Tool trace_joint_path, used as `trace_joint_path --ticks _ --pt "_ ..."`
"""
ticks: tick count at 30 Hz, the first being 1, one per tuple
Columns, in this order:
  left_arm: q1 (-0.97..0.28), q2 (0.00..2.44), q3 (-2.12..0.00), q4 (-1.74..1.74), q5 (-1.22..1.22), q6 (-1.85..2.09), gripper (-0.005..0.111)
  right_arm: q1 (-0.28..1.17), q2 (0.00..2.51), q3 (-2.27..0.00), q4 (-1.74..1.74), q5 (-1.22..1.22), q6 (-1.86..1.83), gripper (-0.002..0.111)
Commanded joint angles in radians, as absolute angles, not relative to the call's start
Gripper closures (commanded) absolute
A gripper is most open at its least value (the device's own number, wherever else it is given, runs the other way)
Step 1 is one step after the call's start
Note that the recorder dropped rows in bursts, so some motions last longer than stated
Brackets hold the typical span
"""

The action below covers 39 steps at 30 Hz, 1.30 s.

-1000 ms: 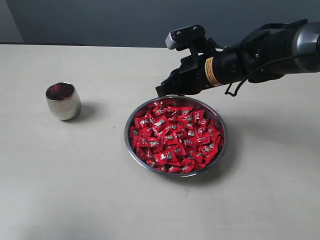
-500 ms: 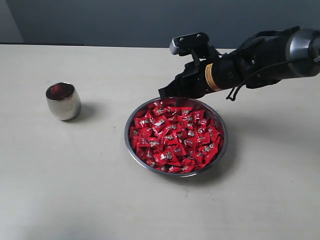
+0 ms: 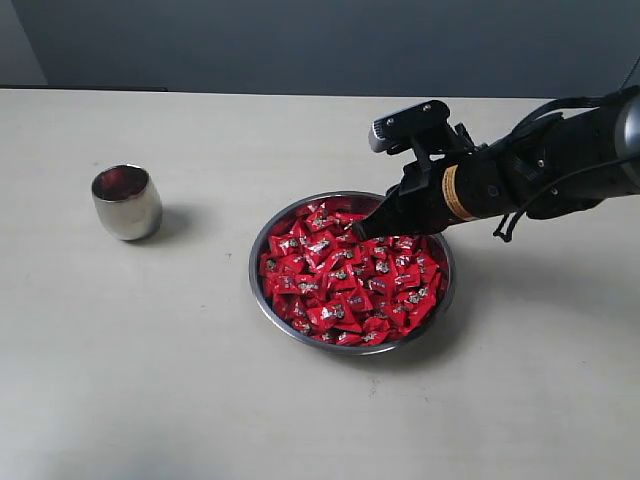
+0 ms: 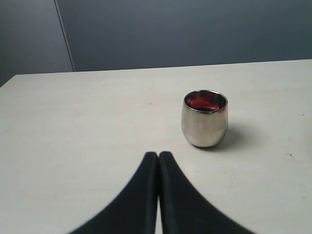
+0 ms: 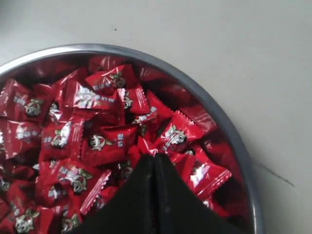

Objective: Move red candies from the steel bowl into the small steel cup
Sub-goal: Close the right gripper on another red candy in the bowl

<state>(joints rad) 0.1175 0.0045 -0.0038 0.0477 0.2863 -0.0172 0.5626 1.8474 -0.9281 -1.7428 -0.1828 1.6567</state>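
Right fingers (image 5: 139, 195) over jumbled red candies (image 5: 63, 136)

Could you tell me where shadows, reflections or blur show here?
Exterior view: soft shadows right of the small steel cup and steel bowl. Left wrist view: cup mirrors the table. Right wrist view: right gripper dark and featureless, red candies clear.
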Motion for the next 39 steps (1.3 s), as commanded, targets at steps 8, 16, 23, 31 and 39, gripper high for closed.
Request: trace_joint_path --ticks 8,16,23,31,39 --pt "0.118 0.000 0.000 0.045 0.285 -0.020 0.106 0.560 1.843 -0.952 -1.744 -0.137 1.606 0.109" --pt "0.118 0.000 0.000 0.045 0.285 -0.020 0.106 0.560 1.858 -0.974 -1.744 -0.141 1.606 0.080" --pt "0.118 0.000 0.000 0.045 0.285 -0.020 0.106 0.560 1.906 -0.974 -1.741 -0.061 1.631 0.068" --pt "0.118 0.000 0.000 0.045 0.285 -0.020 0.106 0.560 1.929 -1.019 -1.741 -0.146 1.659 0.077" --pt "0.118 0.000 0.000 0.045 0.285 -0.020 0.106 0.560 1.979 -1.023 -1.741 -0.138 1.659 0.077"
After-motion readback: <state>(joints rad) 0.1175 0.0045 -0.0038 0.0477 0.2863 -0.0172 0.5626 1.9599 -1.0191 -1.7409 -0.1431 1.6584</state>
